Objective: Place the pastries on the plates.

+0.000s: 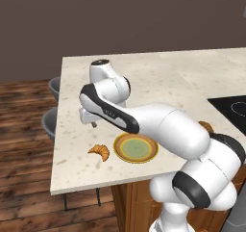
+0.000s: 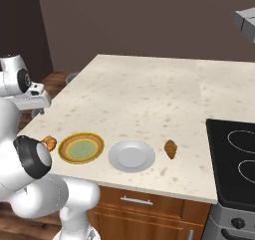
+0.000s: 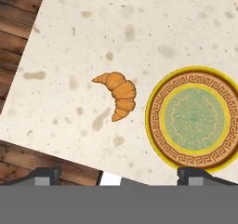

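A golden-brown croissant (image 3: pixel 118 95) lies on the speckled counter near its front left corner, just left of the plate with a yellow rim, brown rings and green centre (image 3: pixel 194 117). Both also show in the left base view: croissant (image 1: pixel 99 151), plate (image 1: pixel 135 148). My gripper (image 3: pixel 119 174) hovers above them, open, its fingertips (image 3: pixel 44 174) wide apart with nothing between them. In the left base view the gripper (image 1: pixel 91 122) hangs above and behind the croissant. A plain pale plate (image 2: pixel 131 156) sits right of the coloured plate (image 2: pixel 80 147), and a second brown pastry (image 2: pixel 171 148) lies right of that.
The counter (image 1: pixel 144 77) ends close to the croissant on the left and front, with wooden floor (image 1: pixel 24 144) below. Grey stools (image 1: pixel 50 122) stand along the left side. A black cooktop (image 2: pixel 234 159) lies at the right. My own arm (image 1: pixel 168 130) covers part of the counter.
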Controlling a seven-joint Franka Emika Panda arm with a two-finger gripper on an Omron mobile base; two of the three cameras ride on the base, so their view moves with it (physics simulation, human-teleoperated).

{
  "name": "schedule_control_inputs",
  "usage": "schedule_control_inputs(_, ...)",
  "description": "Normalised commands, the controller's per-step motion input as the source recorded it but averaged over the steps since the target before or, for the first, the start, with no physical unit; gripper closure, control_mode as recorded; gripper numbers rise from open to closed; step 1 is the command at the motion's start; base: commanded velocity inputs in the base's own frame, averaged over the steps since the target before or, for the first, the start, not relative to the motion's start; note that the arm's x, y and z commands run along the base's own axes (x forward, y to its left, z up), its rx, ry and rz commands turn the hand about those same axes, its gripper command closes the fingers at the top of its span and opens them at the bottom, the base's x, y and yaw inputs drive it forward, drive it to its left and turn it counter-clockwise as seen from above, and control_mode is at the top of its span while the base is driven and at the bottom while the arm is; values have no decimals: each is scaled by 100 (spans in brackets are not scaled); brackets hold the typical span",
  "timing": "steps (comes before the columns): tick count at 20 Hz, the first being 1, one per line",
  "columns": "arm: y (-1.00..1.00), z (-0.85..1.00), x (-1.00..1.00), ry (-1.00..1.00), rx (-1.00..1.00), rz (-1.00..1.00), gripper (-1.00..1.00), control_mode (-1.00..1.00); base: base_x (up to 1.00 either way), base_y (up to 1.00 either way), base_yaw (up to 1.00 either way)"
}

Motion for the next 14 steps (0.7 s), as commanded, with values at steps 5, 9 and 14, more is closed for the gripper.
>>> schedule_control_inputs(5,7,-31,10,-3,0,1,-100,-100,0,0,0)
schedule_control_inputs(9,0,-43,11,-7,-4,0,-100,-100,0,0,0)
schedule_control_inputs(14,-2,-30,17,-7,-1,0,-100,-100,0,0,0)
